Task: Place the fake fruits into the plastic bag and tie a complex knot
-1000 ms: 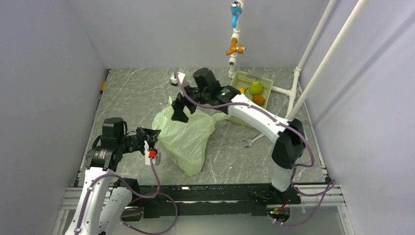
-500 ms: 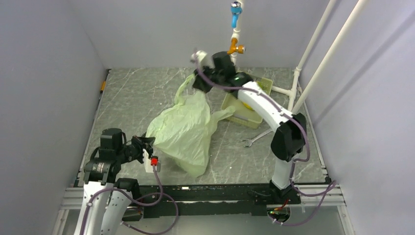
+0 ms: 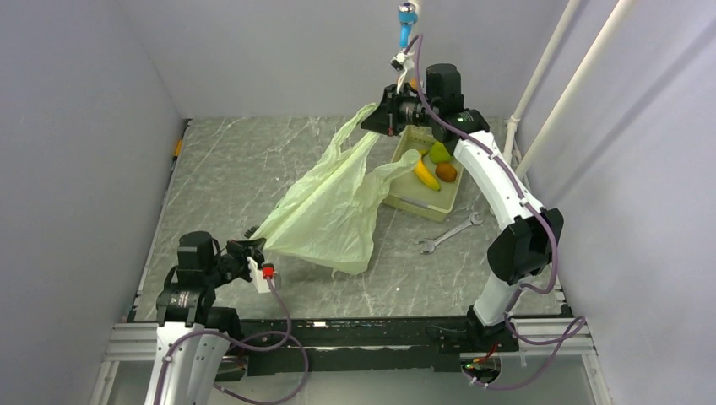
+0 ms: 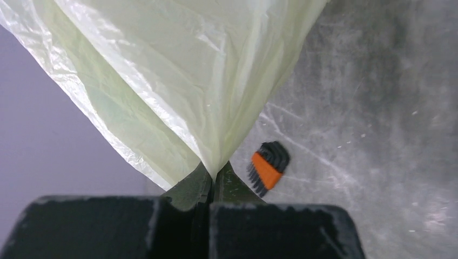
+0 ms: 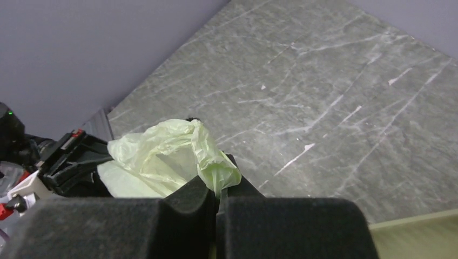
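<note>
- Seen from above, a pale green plastic bag (image 3: 325, 211) stretches in a slant across a grey marble table (image 3: 236, 169), held up between two robot arms.
- The left gripper (image 3: 252, 251), low at the near left, is clamped tight on one corner of the bag. Its wrist camera shows the film (image 4: 178, 81) fanning out from the closed jaws (image 4: 213, 175).
- The right gripper (image 3: 376, 121), raised at the far side, is pinched closed on a loop handle. Its wrist camera shows crumpled film (image 5: 162, 156) bunched at the closed fingertips (image 5: 217, 186).
- The bag's lower edge sags to the table, and its second handle reaches the tray's left rim.
- The fruits are in a pale green tray (image 3: 405, 198) at the far right, outside the bag: a banana (image 3: 425, 175), a green fruit (image 3: 439, 153) and an orange one (image 3: 446, 172).
- A wrench (image 3: 452, 232) lies on the table just in front of the tray.
- A small orange-and-black block (image 4: 268, 167) sits on the table just beside the left gripper.
</note>
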Tool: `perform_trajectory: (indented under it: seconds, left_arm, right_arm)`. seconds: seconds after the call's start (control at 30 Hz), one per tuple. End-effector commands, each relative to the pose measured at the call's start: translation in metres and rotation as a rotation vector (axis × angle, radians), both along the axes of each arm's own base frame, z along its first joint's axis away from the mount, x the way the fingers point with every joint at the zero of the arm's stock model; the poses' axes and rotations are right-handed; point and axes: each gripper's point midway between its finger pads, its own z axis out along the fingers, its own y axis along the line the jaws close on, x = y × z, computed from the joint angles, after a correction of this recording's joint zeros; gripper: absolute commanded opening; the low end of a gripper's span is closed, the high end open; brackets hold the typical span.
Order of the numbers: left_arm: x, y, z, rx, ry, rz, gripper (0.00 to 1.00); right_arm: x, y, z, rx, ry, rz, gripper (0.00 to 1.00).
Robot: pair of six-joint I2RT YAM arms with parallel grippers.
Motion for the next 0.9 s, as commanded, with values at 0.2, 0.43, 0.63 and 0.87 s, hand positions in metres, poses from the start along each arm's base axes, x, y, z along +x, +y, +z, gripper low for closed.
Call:
perform_trajectory:
  seconds: [0.2, 0.43, 0.63, 0.87]
  left_arm:
    - [0.031, 0.019, 0.009, -0.240, 0.399, 0.137, 0.00]
    - [0.118, 0.069, 0.022, -0.313, 0.561, 0.251, 0.22]
    - [0.139, 0.084, 0.042, -0.439, 0.644, 0.343, 0.95]
    - [0.080, 0.073, 0.047, -0.389, 0.528, 0.355, 0.99]
  right_arm:
    - [-0.012, 0.032, -0.038, -0.068, -0.019, 0.020, 0.25]
    - [0.023, 0.004, -0.064, -0.212, -0.014, -0.055, 1.00]
    - [-0.017, -0.029, -0.087, -0.328, -0.025, 0.060, 1.00]
    - [-0.057, -0.018, -0.142, -0.428, -0.060, 0.189, 1.00]
